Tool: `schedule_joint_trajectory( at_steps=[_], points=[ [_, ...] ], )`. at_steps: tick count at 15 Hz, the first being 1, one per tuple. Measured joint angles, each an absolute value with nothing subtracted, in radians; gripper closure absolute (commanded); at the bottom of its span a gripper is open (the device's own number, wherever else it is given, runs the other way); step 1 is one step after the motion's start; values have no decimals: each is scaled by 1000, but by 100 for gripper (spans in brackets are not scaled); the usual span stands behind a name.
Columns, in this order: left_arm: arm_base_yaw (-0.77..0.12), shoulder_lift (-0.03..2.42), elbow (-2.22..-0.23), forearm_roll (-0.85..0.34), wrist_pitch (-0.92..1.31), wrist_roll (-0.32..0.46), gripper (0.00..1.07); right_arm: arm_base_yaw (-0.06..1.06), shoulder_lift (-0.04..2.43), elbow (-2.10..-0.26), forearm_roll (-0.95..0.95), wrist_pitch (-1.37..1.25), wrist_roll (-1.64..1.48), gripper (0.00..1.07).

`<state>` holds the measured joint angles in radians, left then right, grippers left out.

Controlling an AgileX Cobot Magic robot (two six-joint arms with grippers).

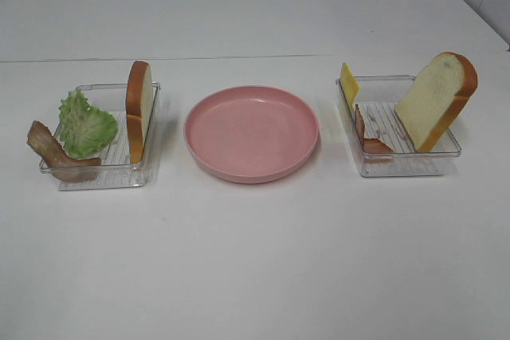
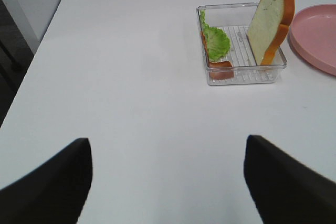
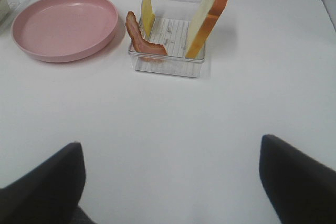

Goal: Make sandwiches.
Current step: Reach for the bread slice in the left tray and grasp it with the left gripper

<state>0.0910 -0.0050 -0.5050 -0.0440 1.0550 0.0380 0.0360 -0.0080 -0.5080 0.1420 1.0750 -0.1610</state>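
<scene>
**A:** Where are the sandwich parts?

**B:** In two clear trays on the white worktop (image 1: pixel 255 276), one on each side of the pink plate (image 1: pixel 252 133). The plate lies midway between the worktop's left and right edges. Every piece is separate; none are stacked.

**A:** What's in the left tray (image 1: pixel 96 181)?

**B:** The left bread slice (image 1: pixel 139 109) stands on edge against the wall nearest the plate. A lettuce leaf (image 1: pixel 86 125) sits in the middle. A brown bacon strip (image 1: pixel 56 153) hangs over the wall on the side of the worktop's left edge.

**A:** And the right tray (image 1: pixel 402 166)?

**B:** The right bread slice (image 1: pixel 434 101) leans tilted on the side toward the worktop's right edge, its top rising above the rim. A yellow cheese slice (image 1: pixel 349 83) stands against the wall nearest the plate. A pinkish meat strip (image 1: pixel 368 139) leans on that same wall, just beside the cheese.

**A:** How do the grippers stand?

**B:** The left gripper (image 2: pixel 167 140) has its jaws spread wide, with only bare worktop between them. The left tray lies well ahead of it, and nothing there is touched. The right gripper (image 3: pixel 170 141) is spread wide too and holds nothing. The right tray sits well ahead of it, roughly in line with the gap between its fingers.
</scene>
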Motion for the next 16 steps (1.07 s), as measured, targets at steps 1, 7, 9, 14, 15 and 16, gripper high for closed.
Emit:
schedule_joint_trajectory(
  at_steps=[1, 7, 9, 14, 15, 16],
  points=[
    [91, -5, -505, -44, 1055, 38, 31, 36, -8, -508, 142, 1075, -161, 22],
    [91, -5, -505, -38, 1055, 44, 31, 36, -8, -508, 142, 1075, -161, 22],
    [91, -5, -505, -36, 1055, 45, 31, 36, -8, -508, 142, 1075, -161, 22],
    [91, -5, -505, -36, 1055, 45, 31, 36, -8, -508, 142, 1075, -161, 22],
    [91, -5, -505, -36, 1055, 46, 31, 36, -8, -508, 142, 1075, -161, 22],
    [91, -5, -505, -36, 1055, 46, 31, 36, -8, -508, 142, 1075, -161, 22]
  ],
)
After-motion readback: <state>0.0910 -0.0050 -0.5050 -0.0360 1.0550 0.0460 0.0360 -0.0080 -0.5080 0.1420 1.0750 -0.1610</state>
